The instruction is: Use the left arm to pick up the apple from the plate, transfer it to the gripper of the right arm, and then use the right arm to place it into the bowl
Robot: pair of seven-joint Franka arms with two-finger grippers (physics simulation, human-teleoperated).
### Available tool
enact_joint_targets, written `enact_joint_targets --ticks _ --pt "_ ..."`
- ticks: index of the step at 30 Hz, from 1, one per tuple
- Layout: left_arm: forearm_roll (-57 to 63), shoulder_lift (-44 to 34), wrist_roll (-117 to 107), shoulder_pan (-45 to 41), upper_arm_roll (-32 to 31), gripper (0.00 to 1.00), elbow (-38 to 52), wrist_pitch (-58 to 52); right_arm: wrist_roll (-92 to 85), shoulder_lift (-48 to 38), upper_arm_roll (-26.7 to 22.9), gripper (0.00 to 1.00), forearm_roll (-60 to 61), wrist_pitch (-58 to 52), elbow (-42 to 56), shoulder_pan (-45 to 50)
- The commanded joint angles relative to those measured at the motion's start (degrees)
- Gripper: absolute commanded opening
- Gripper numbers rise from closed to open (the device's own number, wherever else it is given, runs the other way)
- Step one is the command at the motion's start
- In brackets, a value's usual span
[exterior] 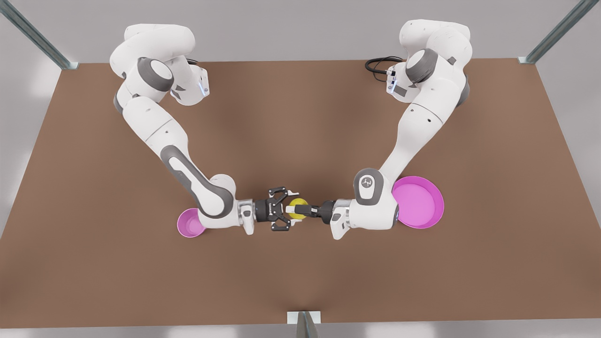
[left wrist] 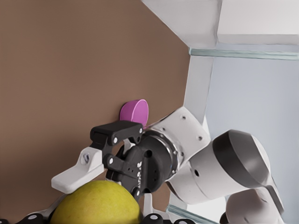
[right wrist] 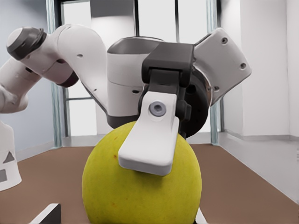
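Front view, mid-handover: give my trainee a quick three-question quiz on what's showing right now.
1. True or false: the apple lies on the plate.
2. Which gripper is clamped on the apple? A: left gripper. B: right gripper. C: neither.
3. Fill in: the bowl sits at the front view's ____ side.

Key:
1. False; it is held in the air between the two grippers.
2. A; the right gripper's jaws stand open around it.
3. Left.

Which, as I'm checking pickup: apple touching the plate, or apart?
Apart. Front view shows the apple in the left gripper, well clear of the plate beside that arm.
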Motion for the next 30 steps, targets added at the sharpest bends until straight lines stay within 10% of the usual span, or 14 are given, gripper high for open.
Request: enact_joint_targets --ticks 1,22,25,30 --pt "-0.2 0.2 0.2 0.0 0.0 0.75 0.1 0.0 -3.8 0.0 0.0 1.00 0.3 0.9 0.3 0.2" --pt "-0.2 1.3 0.2 0.0 0.0 0.75 1.1 -0.1 -3.5 1.5 0.6 0.98 1.8 1.4 3.8 2.0" --pt "-0.2 1.5 0.3 0.1 0.0 0.75 1.2 -0.1 -3.5 1.5 0.7 0.75 1.8 1.5 3.8 2.0" --pt "-0.2 1.5 0.2 0.1 0.0 0.79 1.3 -0.1 -3.5 1.6 0.7 0.69 1.8 1.5 3.8 2.0"
